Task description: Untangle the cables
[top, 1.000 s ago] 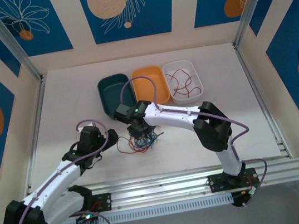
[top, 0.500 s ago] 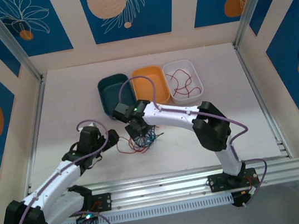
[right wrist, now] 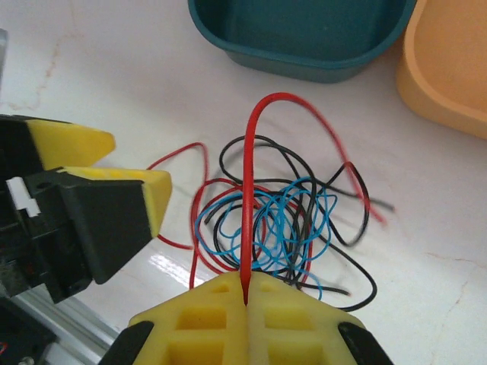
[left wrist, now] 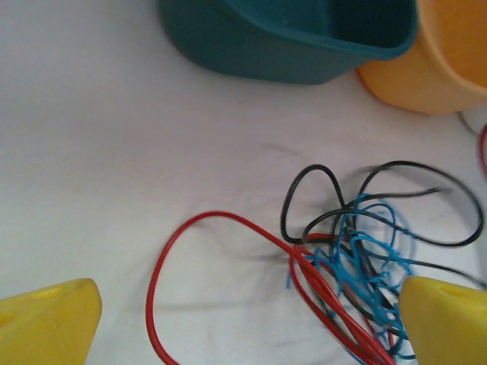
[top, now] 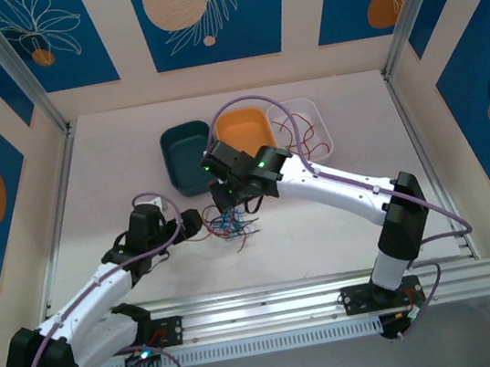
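a: the right gripper (right wrist: 247, 304) is pinching a red cable (right wrist: 249, 182) in its closed jaws; the left gripper (left wrist: 243, 323) is waiting wide apart, empty, at the edge of the tangle (right wrist: 274, 220).
b: that tangle is lying on the table (right wrist: 456, 228), just short of the teal bin (right wrist: 304, 38). if blue loops are snagging the red one, pulling risks dragging the whole knot along.

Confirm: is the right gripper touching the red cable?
Touching. The right wrist view shows the red cable running straight into the shut right gripper, clamped there.
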